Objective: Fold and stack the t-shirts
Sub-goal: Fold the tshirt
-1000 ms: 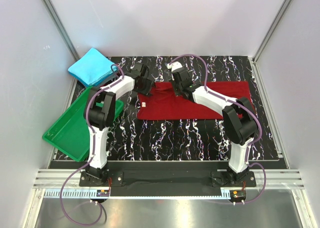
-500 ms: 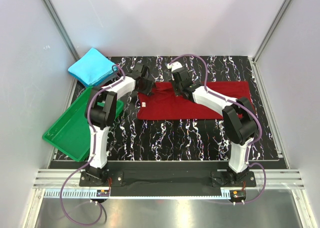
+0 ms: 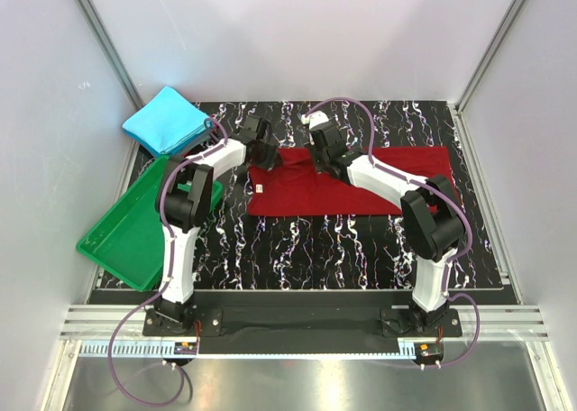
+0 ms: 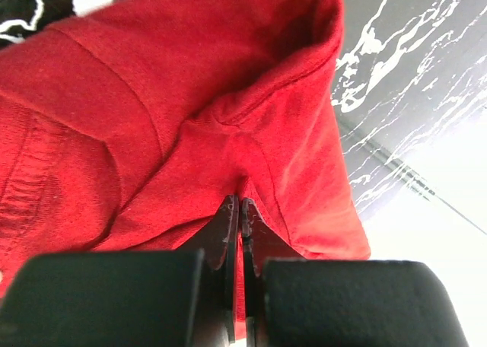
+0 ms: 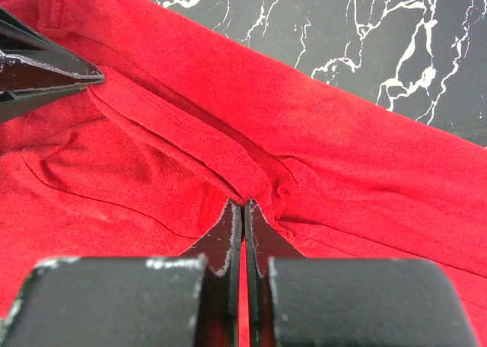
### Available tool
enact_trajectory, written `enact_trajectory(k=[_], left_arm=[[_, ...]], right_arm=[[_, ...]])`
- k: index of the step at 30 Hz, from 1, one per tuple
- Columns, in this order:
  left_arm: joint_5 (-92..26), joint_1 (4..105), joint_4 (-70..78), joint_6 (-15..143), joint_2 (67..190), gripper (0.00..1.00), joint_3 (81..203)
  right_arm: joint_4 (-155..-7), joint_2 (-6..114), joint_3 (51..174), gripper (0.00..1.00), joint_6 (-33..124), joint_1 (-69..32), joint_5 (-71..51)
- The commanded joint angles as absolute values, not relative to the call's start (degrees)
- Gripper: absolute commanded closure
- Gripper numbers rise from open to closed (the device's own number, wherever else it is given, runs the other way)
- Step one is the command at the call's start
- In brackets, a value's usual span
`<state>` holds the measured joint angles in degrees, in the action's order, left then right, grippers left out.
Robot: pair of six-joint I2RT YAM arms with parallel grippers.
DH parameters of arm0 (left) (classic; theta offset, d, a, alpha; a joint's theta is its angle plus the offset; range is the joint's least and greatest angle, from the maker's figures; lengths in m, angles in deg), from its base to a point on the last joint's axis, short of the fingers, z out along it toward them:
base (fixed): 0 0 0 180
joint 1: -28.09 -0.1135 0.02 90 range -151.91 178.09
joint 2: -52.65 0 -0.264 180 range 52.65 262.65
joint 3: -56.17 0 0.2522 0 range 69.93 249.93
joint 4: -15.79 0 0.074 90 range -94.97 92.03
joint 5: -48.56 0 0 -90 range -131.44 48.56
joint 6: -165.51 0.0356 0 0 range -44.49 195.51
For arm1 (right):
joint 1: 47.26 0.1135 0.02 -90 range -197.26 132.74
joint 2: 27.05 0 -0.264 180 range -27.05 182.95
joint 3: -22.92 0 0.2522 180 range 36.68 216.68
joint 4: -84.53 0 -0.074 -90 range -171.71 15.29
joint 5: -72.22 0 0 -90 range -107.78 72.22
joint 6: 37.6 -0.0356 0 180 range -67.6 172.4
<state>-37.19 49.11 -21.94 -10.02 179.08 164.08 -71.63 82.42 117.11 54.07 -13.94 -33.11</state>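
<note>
Across the table's (image 3: pixel 297 249) far half lies the red shirt (image 3: pixel 306 195), spread flat; the blue shirt (image 3: pixel 165 120) sits folded at the far left corner. The left gripper (image 4: pixel 240 206), spread a second ago, has now pressed shut on a fold of red cloth near the shirt's far left end. The right gripper (image 5: pixel 242 210) stays pinching a fold in from the far edge. With both grips set, lifting for the fold looks possible.

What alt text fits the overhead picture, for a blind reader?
Two robot arms pinch a dark red t-shirt spread on a black marbled table, the left end effector and right end effector both shut on folds in from its far edge. A folded cyan-blue t-shirt and a green tray sit at the left.
</note>
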Motion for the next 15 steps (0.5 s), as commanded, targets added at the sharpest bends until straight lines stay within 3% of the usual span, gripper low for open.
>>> enact_trajectory(k=[1,15], left_arm=[[-39.40,49.27,-19.25,-9.04,177.81,1.00,166.17],[-41.79,48.57,-14.42,2.91,183.51,1.00,175.40]], right_arm=[[-74.86,80.62,116.93,1.00,55.55,-14.39,-34.12],[-75.30,84.57,118.42,1.00,56.53,-16.24,-33.25]])
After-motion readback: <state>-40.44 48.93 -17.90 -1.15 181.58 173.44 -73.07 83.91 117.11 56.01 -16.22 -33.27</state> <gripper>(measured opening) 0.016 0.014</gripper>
